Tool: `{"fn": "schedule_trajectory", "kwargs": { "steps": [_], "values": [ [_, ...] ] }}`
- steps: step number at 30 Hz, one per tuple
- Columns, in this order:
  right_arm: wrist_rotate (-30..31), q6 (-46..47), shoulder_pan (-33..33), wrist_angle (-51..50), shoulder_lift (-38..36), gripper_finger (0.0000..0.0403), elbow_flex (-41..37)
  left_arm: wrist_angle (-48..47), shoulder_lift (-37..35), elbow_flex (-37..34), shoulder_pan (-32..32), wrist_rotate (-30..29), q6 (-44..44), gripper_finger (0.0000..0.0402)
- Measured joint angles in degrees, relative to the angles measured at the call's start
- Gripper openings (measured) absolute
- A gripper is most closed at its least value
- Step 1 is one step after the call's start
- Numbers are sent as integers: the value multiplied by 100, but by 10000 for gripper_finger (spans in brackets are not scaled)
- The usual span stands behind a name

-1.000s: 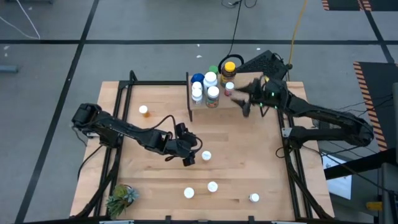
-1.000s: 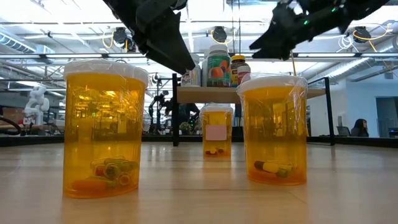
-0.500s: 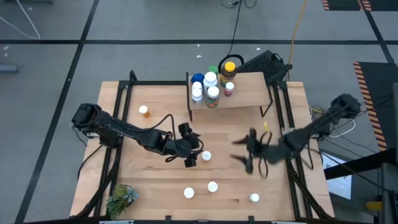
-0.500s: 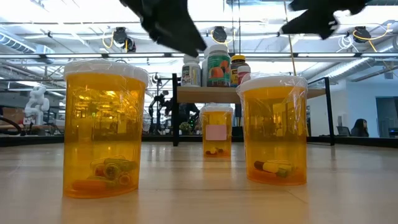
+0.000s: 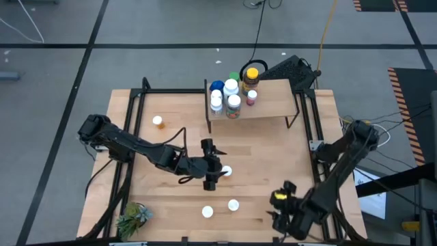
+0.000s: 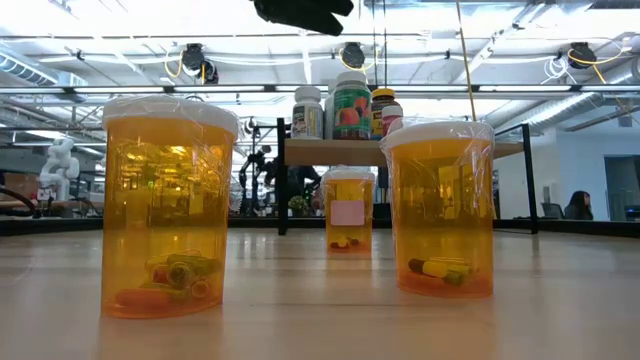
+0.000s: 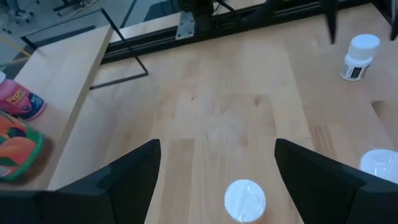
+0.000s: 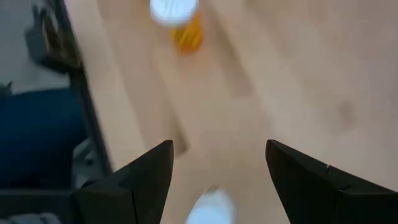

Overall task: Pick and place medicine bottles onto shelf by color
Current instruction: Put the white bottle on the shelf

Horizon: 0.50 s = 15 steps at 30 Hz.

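L gripper [image 5: 211, 176] open above white-capped orange bottle [image 5: 226, 171]. R gripper [image 5: 287, 217] open, empty. Risk: off-centre descent tips bottle.

in the right wrist view, a blurred white-capped orange bottle [image 8: 177, 22] is cut off at the top edge, and another white cap [image 8: 210, 208] at the bottom edge. in the low view, only a dark piece of arm [image 6: 303, 14] shows at the top edge.
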Motion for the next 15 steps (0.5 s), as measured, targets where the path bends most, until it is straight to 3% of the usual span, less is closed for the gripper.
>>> {"fn": "schedule_trajectory", "kwargs": {
  "steps": [6, 15],
  "values": [
    [-422, 705, 412, 88, 123, 248, 61, -108, 0, 0, 11, 0, -8, 319],
    [71, 804, 913, -413, 414, 248, 50, -193, 0, 0, -2, -4, -140, 319]
  ]
}}
